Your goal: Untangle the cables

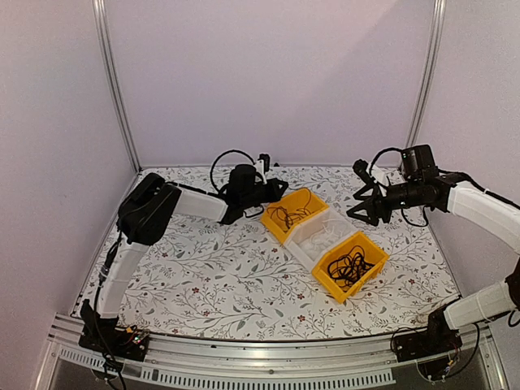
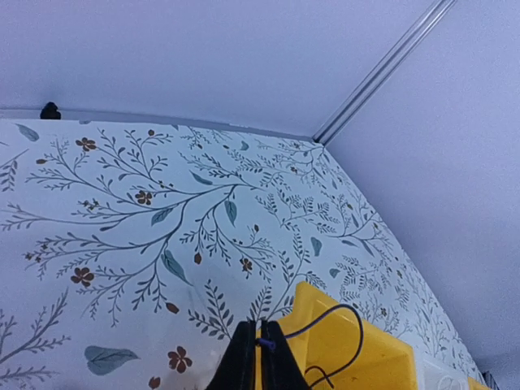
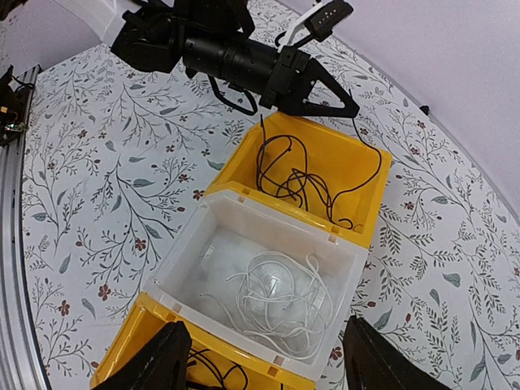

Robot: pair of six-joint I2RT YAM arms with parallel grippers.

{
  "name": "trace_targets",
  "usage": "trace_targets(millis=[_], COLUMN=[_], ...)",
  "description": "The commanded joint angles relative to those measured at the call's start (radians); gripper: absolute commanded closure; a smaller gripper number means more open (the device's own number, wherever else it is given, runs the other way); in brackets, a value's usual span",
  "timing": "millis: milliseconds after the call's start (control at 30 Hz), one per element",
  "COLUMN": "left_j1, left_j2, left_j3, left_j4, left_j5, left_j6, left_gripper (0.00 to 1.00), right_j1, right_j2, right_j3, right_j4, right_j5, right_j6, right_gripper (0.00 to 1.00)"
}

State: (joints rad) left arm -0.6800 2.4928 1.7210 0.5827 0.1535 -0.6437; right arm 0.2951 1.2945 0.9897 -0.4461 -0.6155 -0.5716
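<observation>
1. Thin black cables (image 3: 296,183) lie as a loose, looped clump inside the far yellow plastic bin (image 3: 240,162).
2. A second black scribbly clump (image 1: 349,266) sits in the near yellow plastic bin (image 1: 367,283).
3. The clear plastic bin (image 3: 183,268) stands btwn the two yellow ones, touching both, w/ white coiled cords (image 3: 276,301) in it.
4. Left gripper (image 2: 260,348) is at the far yellow bin's rim. Its black fingers (image 2: 242,361) are pressed together, w/ one strand of the thin black cables pinched at the tips.
5. That strand arcs to the right over the yellow rim & drops into the bin.
6. Right gripper (image 3: 264,341) hangs above the bin row. Its fingers (image 3: 162,361) are spread wide apart, w/ nothing btwn them, touching nothing.
7. All bins rest on the floral-print table cover (image 1: 219,268).
</observation>
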Motion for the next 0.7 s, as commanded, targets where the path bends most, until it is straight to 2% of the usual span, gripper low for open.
trace_targets(millis=[0,167,300,400,500,600,667], left_j1=[-0.062,-0.102,-0.128,-0.149,-0.185,-0.200,-0.201], left_j2=[-0.175,-0.268,-0.283,-0.265,-0.241,-0.197,-0.185], left_j3=[-0.123,-0.263,-0.309,-0.284,-0.238,-0.144,-0.111], left_j4=[0.043,-0.049,-0.120,-0.210,-0.288,-0.409,-0.431], left_j5=[0.029,-0.006,-0.068,-0.131,-0.260,-0.385,-0.411], left_j6=[0.087,0.203,0.266,0.302,0.356,0.355,0.350], left_gripper=[1.00,1.00,1.00,1.00,1.00,1.00,1.00], right_j1=[-0.024,-0.034,-0.035,-0.036,-0.036,-0.036,-0.036], right_j2=[-0.015,0.001,0.005,0.008,0.008,0.008,0.006], right_j3=[-0.032,-0.033,-0.043,-0.047,-0.051,-0.055,-0.057], right_j4=[0.066,0.081,0.087,0.088,0.088,0.089,0.088], right_j5=[0.004,0.003,-0.002,-0.002,-0.003,-0.003,-0.004], right_j6=[0.020,0.022,0.022,0.020,0.019,0.019,0.018], right_gripper=[0.32,0.32,0.32,0.32,0.32,0.32,0.32])
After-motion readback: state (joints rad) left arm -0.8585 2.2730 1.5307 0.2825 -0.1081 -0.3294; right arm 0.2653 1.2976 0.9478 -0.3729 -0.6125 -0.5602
